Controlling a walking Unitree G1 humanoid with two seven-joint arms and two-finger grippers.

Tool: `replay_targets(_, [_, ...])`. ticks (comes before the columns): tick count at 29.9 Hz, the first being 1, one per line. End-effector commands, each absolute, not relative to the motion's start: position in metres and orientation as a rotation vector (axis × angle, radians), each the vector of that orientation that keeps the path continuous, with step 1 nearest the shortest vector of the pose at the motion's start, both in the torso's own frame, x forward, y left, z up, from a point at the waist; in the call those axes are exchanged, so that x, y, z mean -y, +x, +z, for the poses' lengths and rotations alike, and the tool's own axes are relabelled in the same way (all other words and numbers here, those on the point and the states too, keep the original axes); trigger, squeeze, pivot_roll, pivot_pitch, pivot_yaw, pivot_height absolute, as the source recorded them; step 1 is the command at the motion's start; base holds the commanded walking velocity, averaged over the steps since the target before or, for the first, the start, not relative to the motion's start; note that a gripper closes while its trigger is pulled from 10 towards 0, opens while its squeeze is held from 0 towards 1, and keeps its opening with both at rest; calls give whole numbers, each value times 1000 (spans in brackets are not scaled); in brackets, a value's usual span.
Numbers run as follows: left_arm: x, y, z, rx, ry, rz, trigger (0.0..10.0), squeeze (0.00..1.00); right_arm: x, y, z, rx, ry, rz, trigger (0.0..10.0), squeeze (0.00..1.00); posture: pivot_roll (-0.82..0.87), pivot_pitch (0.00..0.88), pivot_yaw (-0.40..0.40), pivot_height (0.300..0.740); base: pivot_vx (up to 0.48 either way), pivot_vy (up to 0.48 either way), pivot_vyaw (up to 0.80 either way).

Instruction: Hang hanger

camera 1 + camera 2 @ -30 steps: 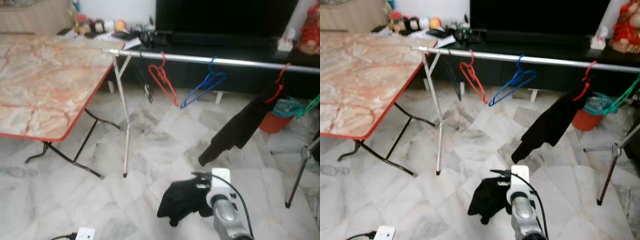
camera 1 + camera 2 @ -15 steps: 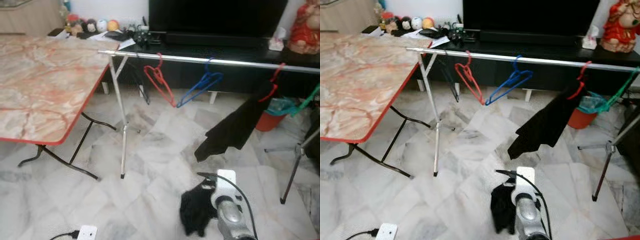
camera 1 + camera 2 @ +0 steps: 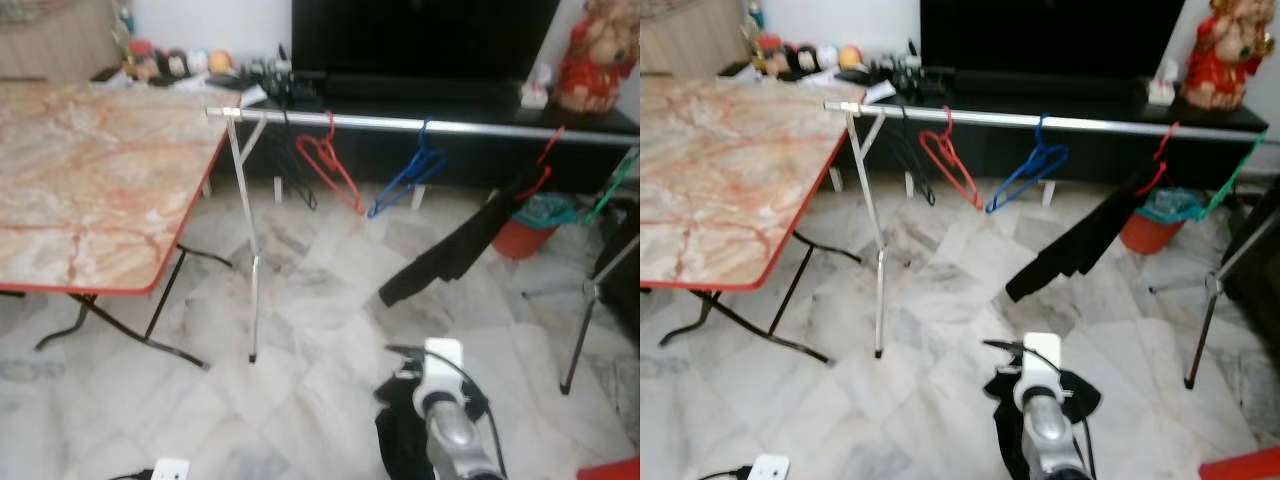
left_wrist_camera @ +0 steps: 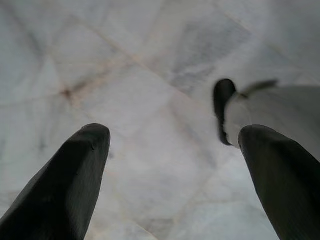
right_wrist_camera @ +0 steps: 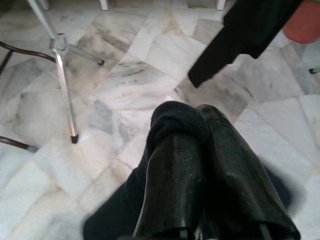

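Now the right gripper, jaws pressed together on a black garment at the bottom centre, carries it lower in frame than a second ago. The rail with hangers crosses the upper frame. The left gripper hangs spread over floor.

A table is standing at the left. A rail is running rightward from the table's far corner, before a TV cabinet. Hangers and a garment are hanging from the rail. A bucket is sitting behind the garment.
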State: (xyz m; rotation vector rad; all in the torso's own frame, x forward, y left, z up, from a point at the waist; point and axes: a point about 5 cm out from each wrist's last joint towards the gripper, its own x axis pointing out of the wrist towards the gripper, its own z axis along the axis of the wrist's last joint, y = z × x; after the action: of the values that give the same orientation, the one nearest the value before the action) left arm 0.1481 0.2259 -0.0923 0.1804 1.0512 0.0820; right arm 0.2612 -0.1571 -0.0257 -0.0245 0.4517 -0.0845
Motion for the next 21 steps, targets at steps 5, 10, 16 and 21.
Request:
replay_targets(5, [-221,144,-95,-1068,173,67,10000,0,164,265,-21,-419,-40,-89,10000,0,75,0,-22,740,0,322,741])
replay_targets(10, [-225,142,-95,-1074,174,72,10000,0,165,265,-21,-426,-27,-100,10000,0,78,0,-24,740,0,321,0])
replay_targets(16, [-227,141,-95,-1079,174,71,10000,0,166,265,-21,-428,-25,-109,10000,0,79,0,-25,740,0,318,0])
replay_targets(21, [-228,140,-95,-1080,174,70,10000,0,166,265,-21,-426,-26,-112,10000,0,79,0,-25,740,0,318,0])
